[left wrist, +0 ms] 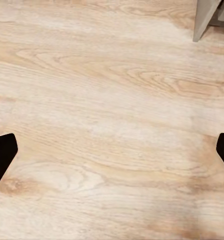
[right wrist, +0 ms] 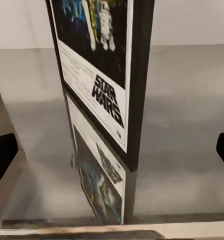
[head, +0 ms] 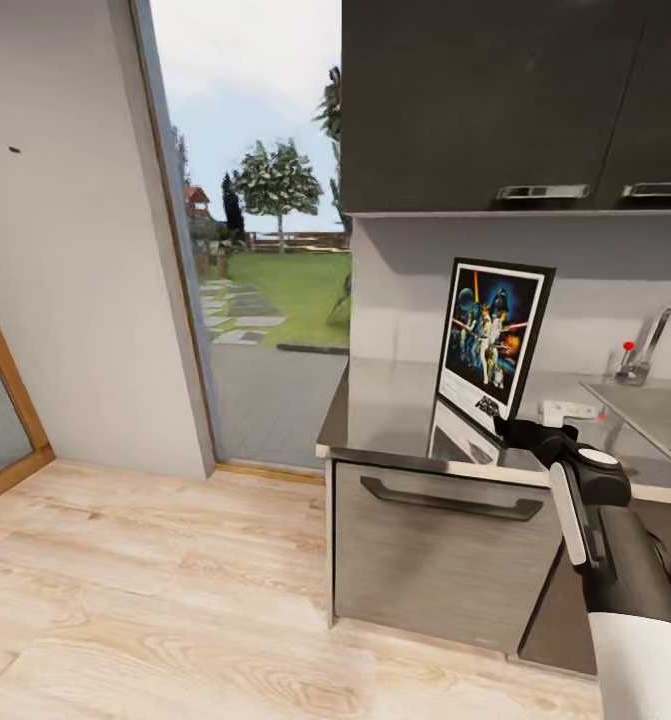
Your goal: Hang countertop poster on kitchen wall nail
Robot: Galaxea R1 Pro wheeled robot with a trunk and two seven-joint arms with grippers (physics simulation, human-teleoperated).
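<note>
While the black-framed upright Star Wars poster stands on the shiny grey kitchen countertop beneath the dark upper cabinets, the head view shows the right gripper reaching toward its lower corner, with the steel sink and tap off to the side. A tiny dark wall nail sits high on the pale grey plaster wall beside the glass opening to the garden, well apart from the poster.

Over in the left wrist view, the left gripper hangs spread wide above the pale wooden floor, holding nothing.

Seen from the right wrist, the right gripper's jaws stand apart on either side of the poster's frame edge, not closed on it, its reflection showing below.

By this reckoning, the grasp, the carry and the hanging all remain.
</note>
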